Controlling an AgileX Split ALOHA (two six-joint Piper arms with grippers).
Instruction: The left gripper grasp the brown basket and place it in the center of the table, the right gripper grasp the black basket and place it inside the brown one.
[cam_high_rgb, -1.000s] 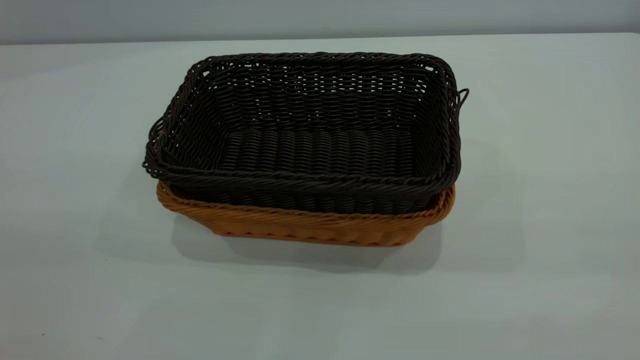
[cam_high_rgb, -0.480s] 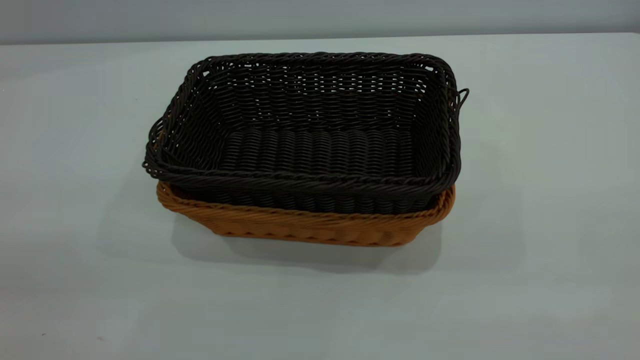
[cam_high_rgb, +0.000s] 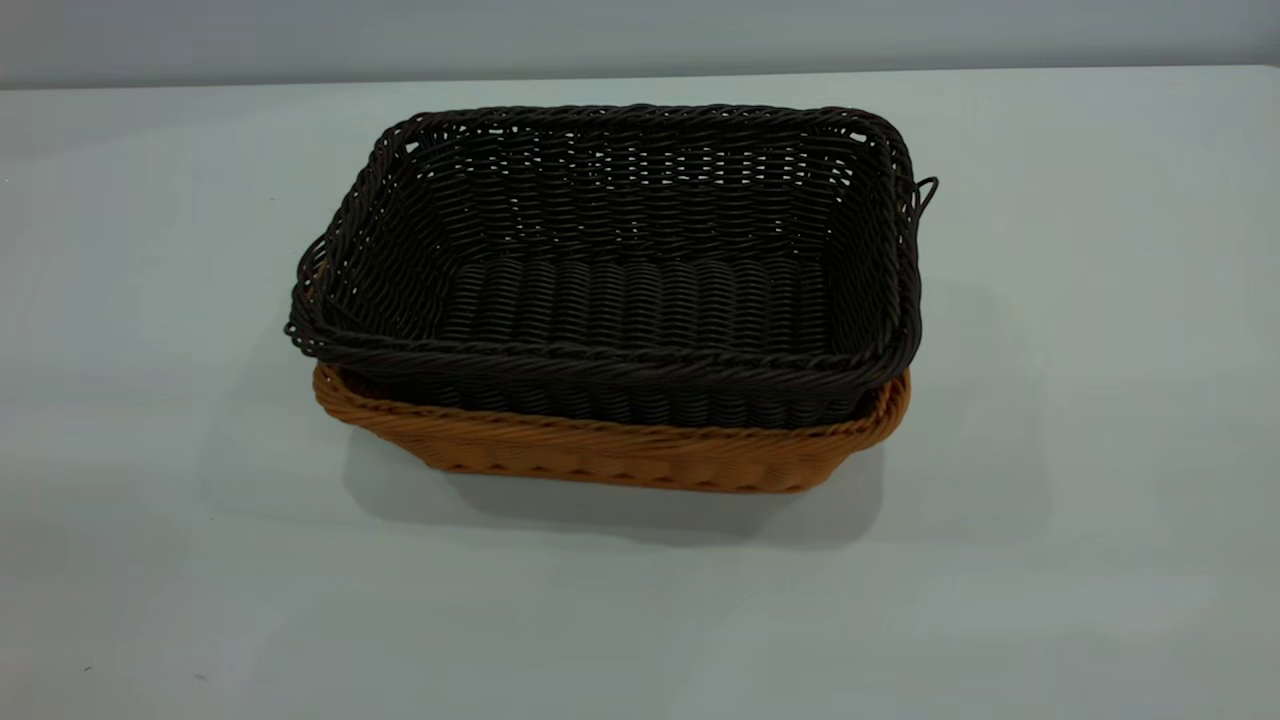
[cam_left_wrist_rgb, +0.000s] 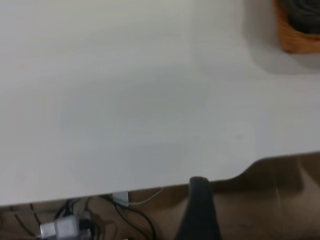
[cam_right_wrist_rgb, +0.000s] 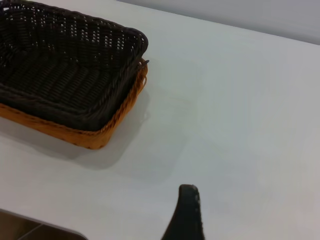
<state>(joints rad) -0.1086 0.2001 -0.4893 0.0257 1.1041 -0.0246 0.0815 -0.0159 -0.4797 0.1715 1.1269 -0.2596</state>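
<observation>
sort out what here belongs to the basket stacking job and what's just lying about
Part of the job:
- black basket, nested inside the brown one
- brown basket, sitting on the table
- table

Just lying about:
- cables and a small silver part below the table edge, seen in the left wrist view

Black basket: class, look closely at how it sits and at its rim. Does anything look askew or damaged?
The black basket nests in the brown basket but rides high, its left corner overhanging. A loose strand loops out from its right rim, like unravelled weave.
</observation>
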